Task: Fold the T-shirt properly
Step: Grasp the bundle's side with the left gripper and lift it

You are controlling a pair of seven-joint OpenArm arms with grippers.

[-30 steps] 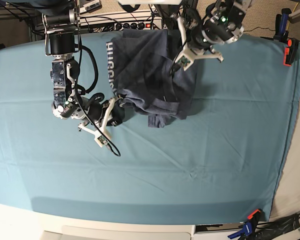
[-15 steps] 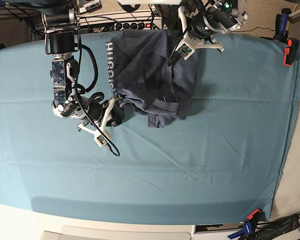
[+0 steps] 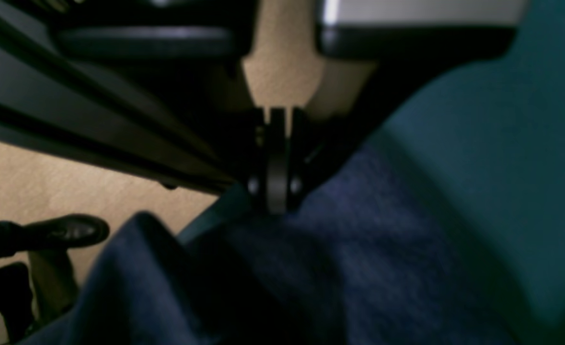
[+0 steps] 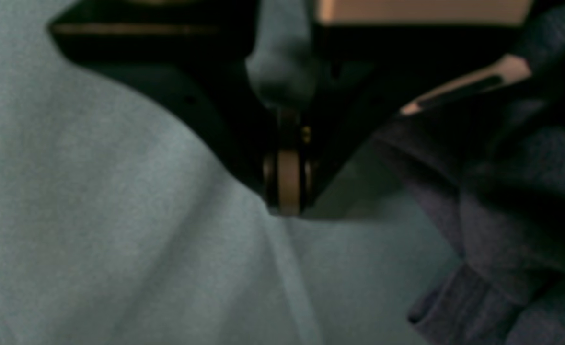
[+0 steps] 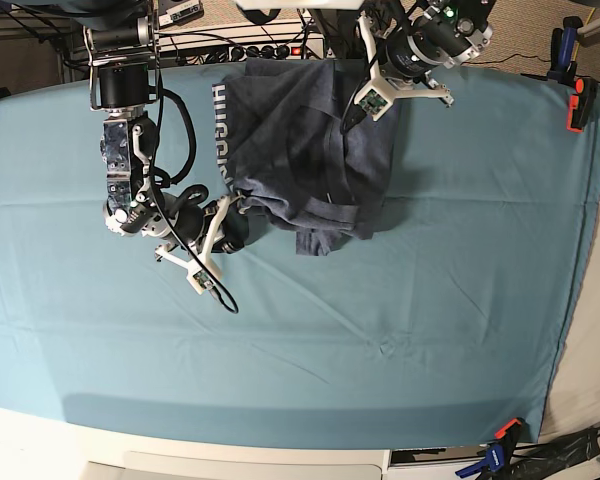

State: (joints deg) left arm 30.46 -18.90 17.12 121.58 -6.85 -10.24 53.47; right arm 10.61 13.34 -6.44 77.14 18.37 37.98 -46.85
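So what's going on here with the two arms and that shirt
A two-armed robot is partway through folding a navy T-shirt on a teal table cloth. The shirt lies bunched near the far edge, white lettering along one side. The left gripper is shut at the shirt's far edge; the right gripper is shut beside its near crumpled edge. Whether either actually pinches fabric is unclear. The shirt is not neatly folded yet.

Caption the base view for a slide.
Both pincers, left and right, shut at opposite edges of the crumpled T-shirt on the teal cloth.
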